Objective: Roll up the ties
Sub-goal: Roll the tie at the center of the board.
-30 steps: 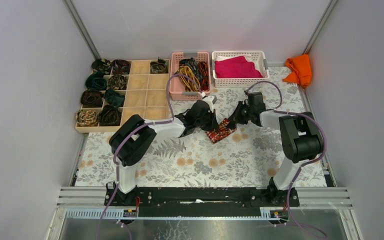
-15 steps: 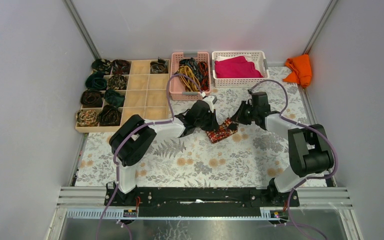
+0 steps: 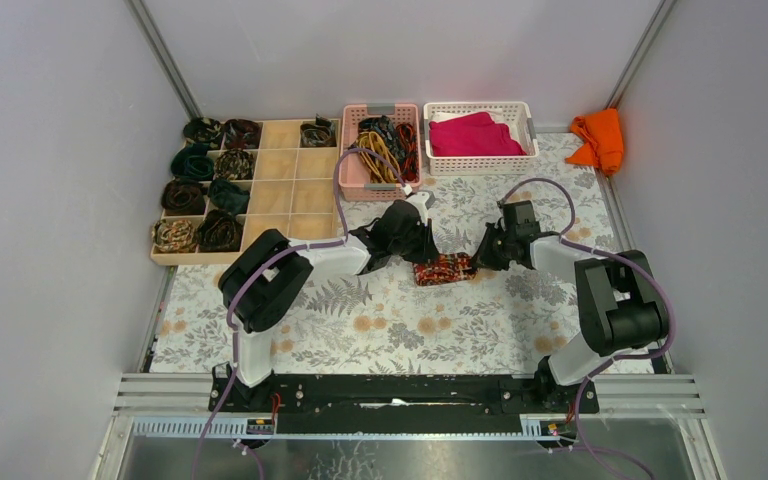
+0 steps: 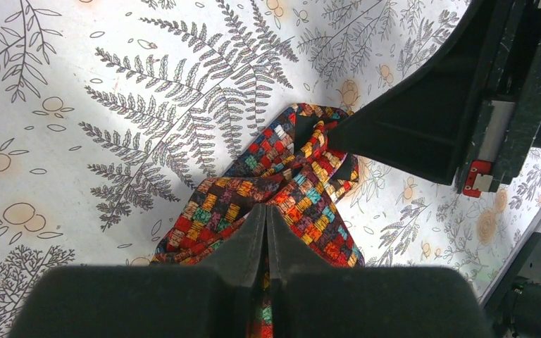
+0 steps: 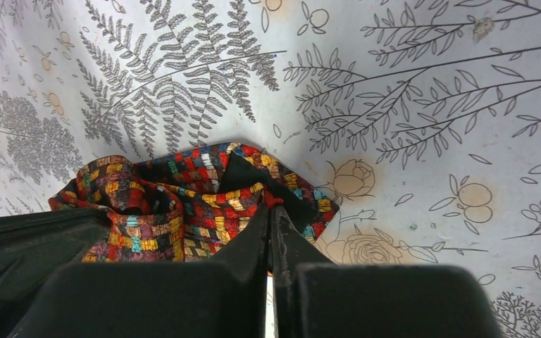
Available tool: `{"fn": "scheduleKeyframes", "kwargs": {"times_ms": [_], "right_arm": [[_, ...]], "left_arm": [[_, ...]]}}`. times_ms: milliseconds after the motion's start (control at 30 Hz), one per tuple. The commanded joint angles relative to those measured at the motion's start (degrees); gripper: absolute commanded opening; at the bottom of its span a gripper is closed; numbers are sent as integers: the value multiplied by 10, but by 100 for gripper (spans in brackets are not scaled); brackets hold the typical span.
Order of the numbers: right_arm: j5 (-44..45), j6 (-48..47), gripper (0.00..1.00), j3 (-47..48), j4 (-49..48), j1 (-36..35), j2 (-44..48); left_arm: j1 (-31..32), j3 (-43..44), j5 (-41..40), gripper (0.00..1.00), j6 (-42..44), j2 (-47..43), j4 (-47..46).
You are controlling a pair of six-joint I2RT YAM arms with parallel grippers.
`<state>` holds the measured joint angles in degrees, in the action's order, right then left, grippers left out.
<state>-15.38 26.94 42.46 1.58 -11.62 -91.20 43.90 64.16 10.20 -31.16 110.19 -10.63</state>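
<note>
A red-orange-and-dark checked tie [image 3: 444, 269] lies bunched in a short loose roll on the flowered table cover between my two grippers. My left gripper [image 3: 421, 259] is shut on its left end; in the left wrist view, tie fabric [image 4: 289, 176] shows between the closed left gripper [image 4: 265, 211]. My right gripper [image 3: 481, 262] is shut on the tie's right end, its closed right gripper [image 5: 270, 210] pinching a fold of the tie [image 5: 169, 204]. More loose ties [image 3: 388, 148] fill the pink basket. Several rolled ties [image 3: 200, 195] sit in the wooden tray.
The wooden compartment tray [image 3: 310, 165] stands at the back left, with the pink basket [image 3: 380, 108] beside it. A white basket [image 3: 480, 106] holds a magenta cloth [image 3: 472, 137]. An orange cloth [image 3: 600, 138] lies in the back right corner.
My right gripper came toward the near side and slightly right, swinging the tie from a diagonal into a compact horizontal bundle. The left gripper stayed put.
</note>
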Motion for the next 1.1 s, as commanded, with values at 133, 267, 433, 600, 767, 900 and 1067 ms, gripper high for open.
{"fn": "scheduleKeyframes", "kwargs": {"times_ms": [133,267,433,600,767,900,1067], "right_arm": [[31,-19,7,-1,30,-3,23],[38,-29,22,11,53,-7,46],[71,-29,35,10,67,-10,92],[61,-28,37,5,70,-10,117],[52,-29,37,2,66,-11,137],[36,-29,37,0,59,-12,145],[30,-30,37,-4,50,-20,160]], "left_arm": [[3,4,6,7,11,12,-3],[4,8,10,7,10,13,0],[3,11,15,8,9,10,4],[4,13,13,8,5,4,13],[3,19,12,12,4,-11,24],[4,29,10,19,6,-29,35],[3,40,8,26,12,-45,50]]}}
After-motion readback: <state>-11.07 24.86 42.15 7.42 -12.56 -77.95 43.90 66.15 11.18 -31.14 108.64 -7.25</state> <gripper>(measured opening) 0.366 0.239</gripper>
